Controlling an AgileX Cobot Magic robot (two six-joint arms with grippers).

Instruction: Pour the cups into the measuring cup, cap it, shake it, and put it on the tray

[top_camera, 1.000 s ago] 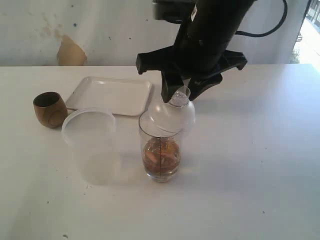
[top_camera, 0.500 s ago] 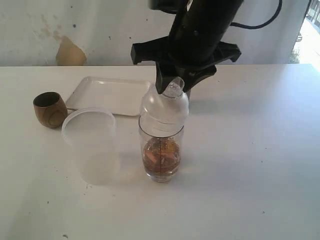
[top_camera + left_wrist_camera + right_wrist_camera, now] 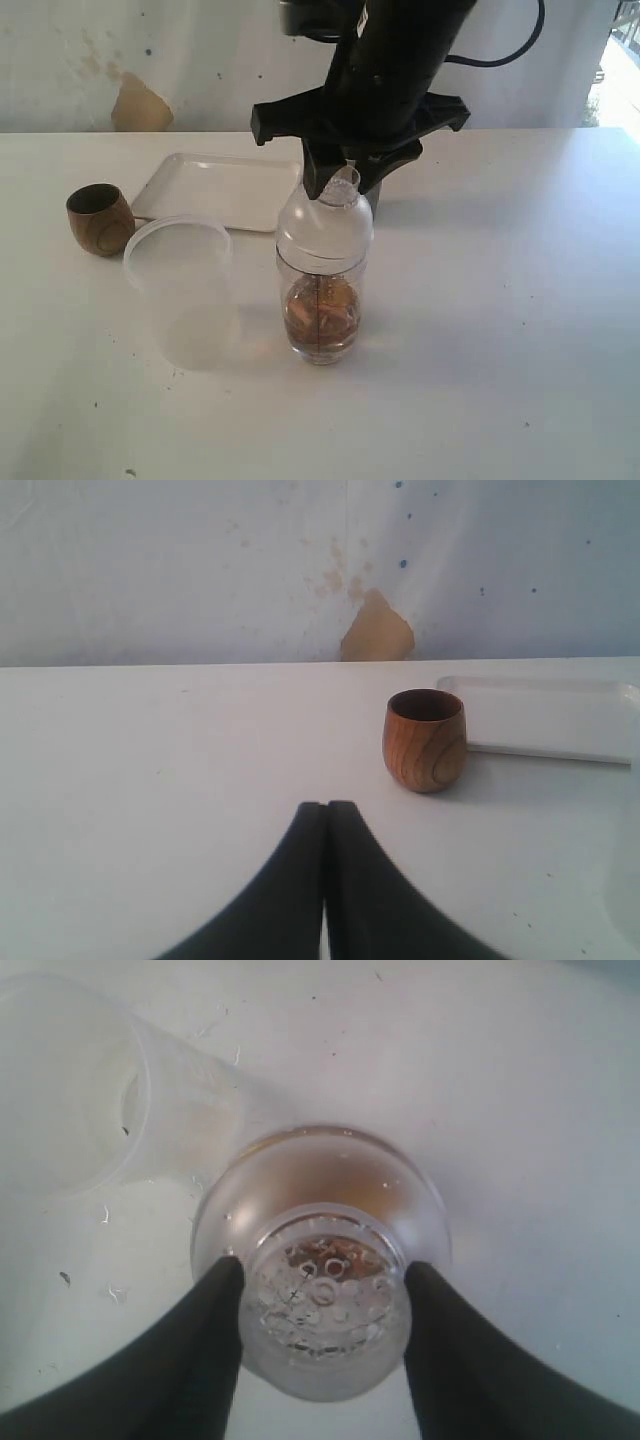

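Right gripper [image 3: 342, 186] clamps the clear cap [image 3: 325, 225] seated atop the measuring cup [image 3: 322, 312].

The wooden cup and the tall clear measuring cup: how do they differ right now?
The wooden cup is squat, brown and opaque; the measuring cup is tall and clear, showing brownish contents. The wooden cup is open-topped and untouched; the measuring cup wears a clear domed cap, which the right gripper grips. Both stand upright on the white table.
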